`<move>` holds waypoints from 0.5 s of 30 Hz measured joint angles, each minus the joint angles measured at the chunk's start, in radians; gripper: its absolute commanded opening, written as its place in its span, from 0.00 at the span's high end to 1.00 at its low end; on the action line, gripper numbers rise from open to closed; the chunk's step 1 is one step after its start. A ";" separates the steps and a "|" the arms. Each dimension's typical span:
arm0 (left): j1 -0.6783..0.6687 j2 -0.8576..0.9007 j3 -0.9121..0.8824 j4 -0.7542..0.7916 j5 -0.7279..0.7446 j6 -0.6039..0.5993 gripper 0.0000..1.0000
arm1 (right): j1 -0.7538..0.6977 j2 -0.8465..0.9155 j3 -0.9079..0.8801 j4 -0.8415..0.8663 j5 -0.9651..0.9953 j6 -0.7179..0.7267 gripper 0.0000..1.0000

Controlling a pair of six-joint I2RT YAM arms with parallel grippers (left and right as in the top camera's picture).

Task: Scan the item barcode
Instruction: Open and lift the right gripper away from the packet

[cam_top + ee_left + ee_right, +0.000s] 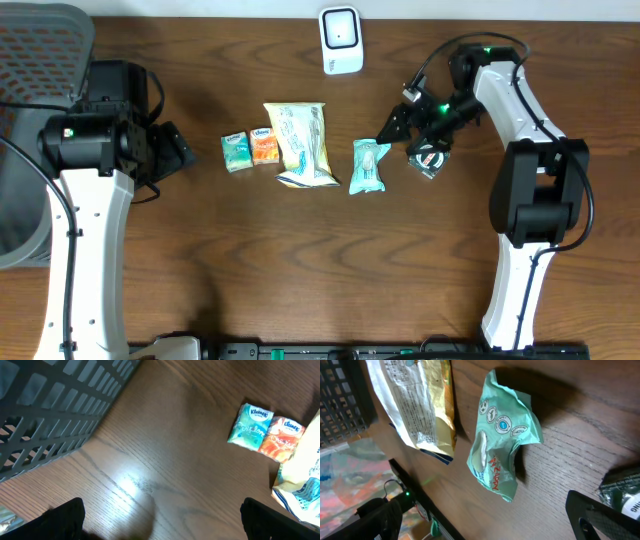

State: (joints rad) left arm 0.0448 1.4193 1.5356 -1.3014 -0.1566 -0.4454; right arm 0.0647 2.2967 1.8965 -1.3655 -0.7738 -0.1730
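A white barcode scanner (340, 40) stands at the table's far edge. In a row on the wood lie a teal tissue pack (236, 152) (250, 427), an orange tissue pack (264, 147) (282, 440), a yellow-and-white snack bag (300, 145) (415, 405) and a crumpled teal packet (368, 165) (502, 445). A dark green packet (428, 160) (625, 492) lies furthest right. My right gripper (405, 135) (487, 520) hovers open between the teal and green packets, holding nothing. My left gripper (178, 150) (162, 522) is open over bare wood, left of the tissue packs.
A grey mesh basket (30, 130) (50, 410) stands at the left table edge beside the left arm. The right arm's base (535, 200) stands at the right. The table's near edge (415, 495) shows in the right wrist view.
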 measured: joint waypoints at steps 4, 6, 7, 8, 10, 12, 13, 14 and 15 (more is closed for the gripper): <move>0.000 0.000 0.000 0.000 0.000 0.000 0.02 | 0.005 0.000 -0.047 0.041 -0.028 0.002 0.10; 0.000 0.000 0.000 0.000 0.000 0.000 0.02 | 0.010 0.000 -0.075 0.074 -0.044 0.013 0.15; 0.000 0.000 0.000 0.000 0.000 0.000 0.02 | 0.014 0.000 -0.087 0.090 -0.048 0.019 0.17; 0.000 0.000 0.000 0.000 0.000 0.000 0.02 | 0.018 0.000 -0.102 0.114 -0.051 0.034 0.18; 0.000 0.000 0.000 0.000 0.000 0.000 0.02 | 0.031 0.000 -0.135 0.158 -0.059 0.063 0.21; 0.000 0.000 0.000 0.000 0.000 0.000 0.02 | 0.043 -0.001 -0.175 0.216 -0.064 0.100 0.27; 0.000 0.000 0.000 0.000 0.000 0.000 0.02 | 0.045 -0.001 -0.179 0.217 -0.064 0.106 0.30; 0.000 0.000 0.000 0.000 0.000 0.000 0.02 | 0.050 -0.001 -0.196 0.240 -0.065 0.124 0.32; 0.000 0.000 0.000 0.000 0.000 0.000 0.02 | 0.052 -0.001 -0.209 0.257 -0.065 0.135 0.35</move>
State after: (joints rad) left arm 0.0448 1.4193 1.5356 -1.3018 -0.1566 -0.4454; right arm 0.1165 2.2959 1.6878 -1.1084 -0.8387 -0.0383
